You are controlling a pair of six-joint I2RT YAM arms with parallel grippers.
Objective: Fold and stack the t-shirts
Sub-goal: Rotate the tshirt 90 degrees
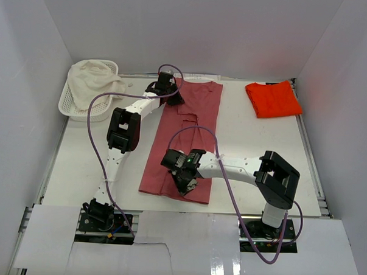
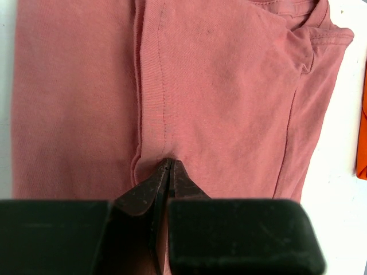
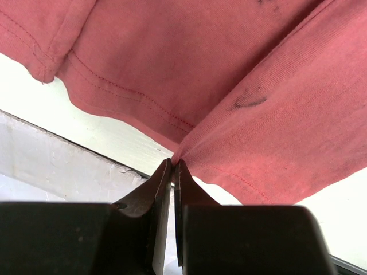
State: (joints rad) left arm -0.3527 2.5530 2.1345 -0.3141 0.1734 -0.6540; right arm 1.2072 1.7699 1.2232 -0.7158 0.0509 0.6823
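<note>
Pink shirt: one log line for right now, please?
left pincer: shut on pink shirt | right pincer: shut on its near edge | orange shirt: folded, apart

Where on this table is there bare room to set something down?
Widest bare patch: between the rose t-shirt, the orange t-shirt and the right arm. A smaller one lies between the basket, the left arm and the near edge. The centre strip is crowded.
</note>
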